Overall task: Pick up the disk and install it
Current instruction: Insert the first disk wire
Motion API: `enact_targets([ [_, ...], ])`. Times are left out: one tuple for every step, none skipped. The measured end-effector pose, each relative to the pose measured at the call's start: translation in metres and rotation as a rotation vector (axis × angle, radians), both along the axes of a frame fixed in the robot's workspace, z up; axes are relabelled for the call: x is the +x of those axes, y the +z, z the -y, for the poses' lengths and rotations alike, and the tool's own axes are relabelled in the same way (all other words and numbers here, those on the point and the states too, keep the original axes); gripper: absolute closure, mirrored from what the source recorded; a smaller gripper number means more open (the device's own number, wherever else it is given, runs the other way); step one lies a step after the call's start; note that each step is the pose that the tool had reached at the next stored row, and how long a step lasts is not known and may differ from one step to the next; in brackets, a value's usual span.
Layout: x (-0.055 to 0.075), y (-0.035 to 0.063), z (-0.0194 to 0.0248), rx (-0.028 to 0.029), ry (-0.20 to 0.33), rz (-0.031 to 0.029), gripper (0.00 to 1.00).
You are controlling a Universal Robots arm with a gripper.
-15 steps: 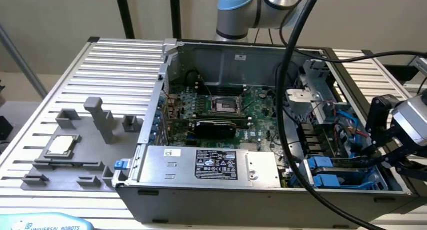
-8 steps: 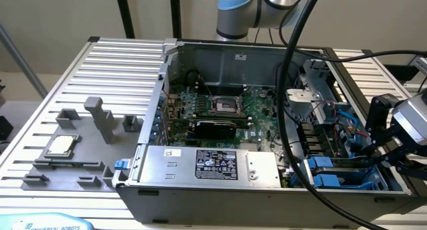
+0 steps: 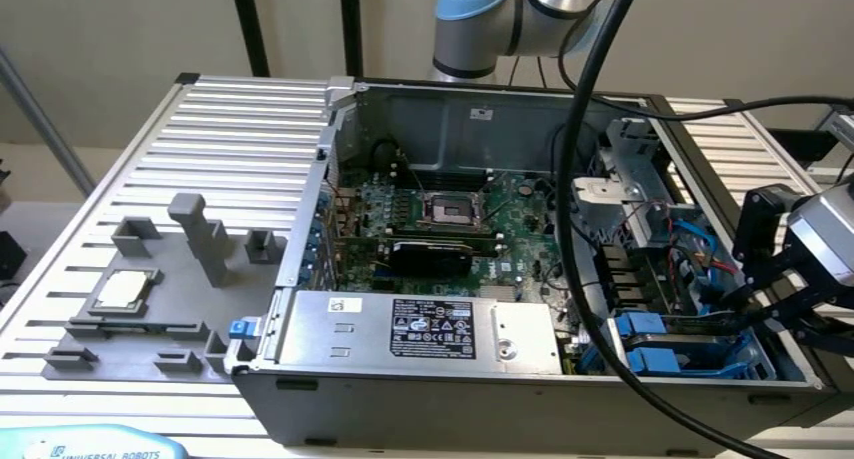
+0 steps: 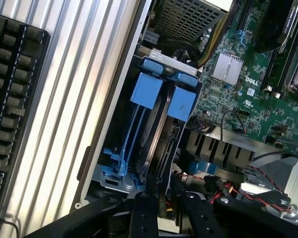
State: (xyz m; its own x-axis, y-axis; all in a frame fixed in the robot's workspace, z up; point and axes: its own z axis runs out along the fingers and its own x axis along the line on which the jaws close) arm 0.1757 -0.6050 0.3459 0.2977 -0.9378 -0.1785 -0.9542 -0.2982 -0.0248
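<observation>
Open PC case (image 3: pixel 400 379) sits on the slatted aluminium worktop (image 3: pixel 227 129), side panel off, motherboard (image 3: pixel 441 229) facing up.

Tool (image 3: pixel 787 304) is at the exterior view's right, over the near right corner of the case, just above the drive cage. Black cable (image 3: pixel 571 229) drapes from the arm (image 3: pixel 474 24) at the far side across the case interior to the near edge.

Disk (image 4: pixel 154 134): standing on edge in the drive bay (image 4: pixel 114 171), seated between the blue carrier rails. Two blue tabs (image 4: pixel 181 104) of the bracket stick up at its end; in the exterior view the same blue tabs (image 3: pixel 641 324) show at the near right of the case, beside the power supply (image 3: pixel 414 329) with its black-and-white label.

Tool state: wrist view shows two black fingers (image 4: pixel 143 218) straddling the end of the disk edge, one each side. Looks like they sit against it, but contact isn't clear enough, so I cannot tell if it's pinching the disk or only bracketing it.

Other items: grey fixture plate (image 3: pixel 147 309) on the worktop at the exterior view's left, with a small square silver CPU chip (image 3: pixel 120 291) lying in it, well apart from the tool. Black keyboard (image 4: pixel 12 99) lies on the worktop outside the case wall, seen in the wrist view. Red and black wires (image 4: pixel 258 181) run beside the bay.
</observation>
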Motion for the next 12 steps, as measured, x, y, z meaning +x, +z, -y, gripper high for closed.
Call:
enact_targets([
  [0.0,0.0,-0.0002,0.0,0.001,0.0,0.74],
  [0.0,0.0,-0.0003,0.0,0.001,0.0,0.76],
  [0.0,0.0,-0.0005,0.0,0.002,0.0001,0.76],
  [0.0,0.0,-0.0006,0.0,0.002,0.0,0.76],
  [0.0,0.0,-0.0007,0.0,0.003,0.0,0.83],
  [0.0,0.0,-0.0008,0.0,0.003,0.0,0.83],
  [0.0,0.0,-0.0011,0.0,0.004,0.0,0.83],
  [-0.0002,0.0001,-0.0013,0.0,0.004,0.0,0.84],
  [-0.0006,0.0006,-0.0017,-0.0001,0.005,0.0,0.84],
  [-0.0016,0.0013,-0.0021,0.0,0.005,0.0,0.84],
  [-0.0033,0.0023,-0.0027,0.0001,0.005,0.0,0.84],
  [-0.0058,0.003,-0.0031,-0.0001,0.005,0.0001,0.84],
])
